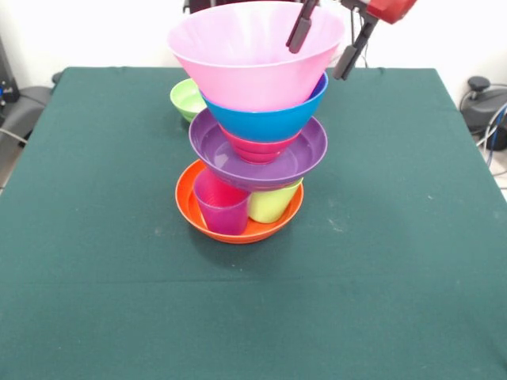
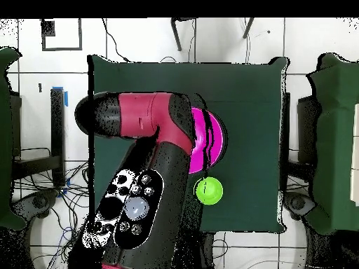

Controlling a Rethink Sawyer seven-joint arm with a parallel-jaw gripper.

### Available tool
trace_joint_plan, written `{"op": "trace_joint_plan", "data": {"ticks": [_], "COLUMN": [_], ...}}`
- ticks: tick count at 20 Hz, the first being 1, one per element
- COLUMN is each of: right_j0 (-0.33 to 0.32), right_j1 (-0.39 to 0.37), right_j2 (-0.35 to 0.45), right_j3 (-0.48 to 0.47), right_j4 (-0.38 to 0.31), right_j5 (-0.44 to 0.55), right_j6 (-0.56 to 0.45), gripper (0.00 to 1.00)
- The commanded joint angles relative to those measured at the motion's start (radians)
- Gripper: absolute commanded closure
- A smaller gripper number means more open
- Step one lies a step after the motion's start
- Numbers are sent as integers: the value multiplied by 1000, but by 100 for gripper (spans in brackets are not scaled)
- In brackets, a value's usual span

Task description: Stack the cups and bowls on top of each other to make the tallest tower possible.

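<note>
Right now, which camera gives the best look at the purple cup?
The front view. The purple cup stands in plain sight inside the orange bowl, beside the lime green cup, under the purple bowl. In the overhead view, the arm and stacked bowls hide it completely.

We see the gripper point(image 1: 325, 47) with fingers spread across the pink bowl's point(image 1: 245, 67) rim — 1 inside, 1 outside. Below it sit blue point(image 1: 273, 123), red point(image 1: 257, 148), purple point(image 1: 238, 158) bowls, 2 cups point(image 1: 222, 207), orange bowl point(image 1: 190, 210).

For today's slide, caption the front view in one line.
Open gripper straddles the big pink plastic bowl's rim atop a bowl-and-cup tower; a small green bowl sits behind.
</note>
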Motion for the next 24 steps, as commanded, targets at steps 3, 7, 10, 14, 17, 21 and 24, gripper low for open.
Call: {"op": "trace_joint_plan", "data": {"ticks": [3, 7, 10, 14, 17, 21, 24], "right_j0": [9, 16, 24, 26, 32, 38, 43], "right_j1": [5, 7, 5, 9, 17, 27, 35], "right_j2": [66, 63, 57, 46, 39, 41, 60], "right_j3": [-72, -100, -109, -150, -178, -195, -186], "right_j4": [0, 2, -3, -18, -24, -17, 4], "right_j5": [167, 205, 224, 272, 301, 320, 305], "right_j6": [53, 62, 69, 56, 60, 75, 100], "gripper": [0, 0, 0, 0, 0, 0, 0]}}
